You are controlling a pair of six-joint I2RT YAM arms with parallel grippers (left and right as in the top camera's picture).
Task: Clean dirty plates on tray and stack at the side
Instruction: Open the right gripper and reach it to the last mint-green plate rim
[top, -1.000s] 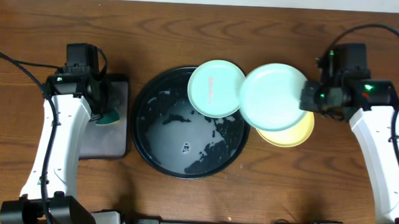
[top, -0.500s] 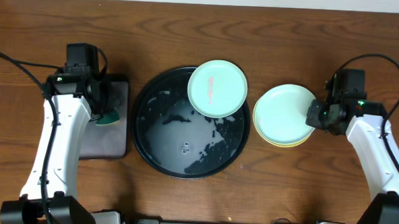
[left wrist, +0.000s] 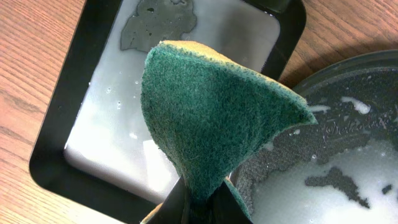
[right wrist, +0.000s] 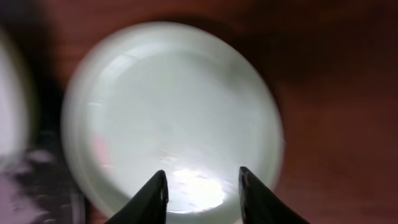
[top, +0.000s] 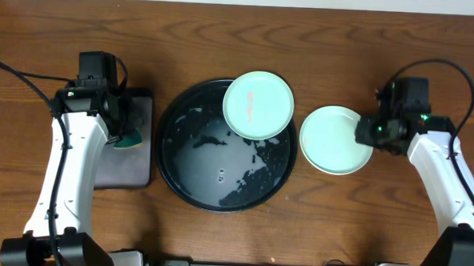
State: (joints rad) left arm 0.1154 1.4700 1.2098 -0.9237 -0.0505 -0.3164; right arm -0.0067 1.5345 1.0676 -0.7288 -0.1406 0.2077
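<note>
The large round black tray (top: 164, 142) holds soapy water and dark bits. One mint plate (top: 258, 104) with a pink smear rests on its upper right rim. The second mint plate (top: 333, 141) lies on the table to the right; it fills the right wrist view (right wrist: 171, 106). The pale yellow plate is hidden under it. My right gripper (top: 367, 132) is open and empty over this plate's right edge, its jaws apart (right wrist: 202, 182). My left gripper (top: 123, 132) is shut on a green sponge (left wrist: 211, 112) above the small tray.
A small black rectangular tray (top: 127, 176) with soapy water stands left of the round tray; it also shows in the left wrist view (left wrist: 59, 171). The round tray's rim (left wrist: 348, 68) lies close on its right. Bare wooden table lies beyond the plates.
My right gripper brought the mint plate down onto the yellow plate, covering it, and let go. The left arm has not moved.
</note>
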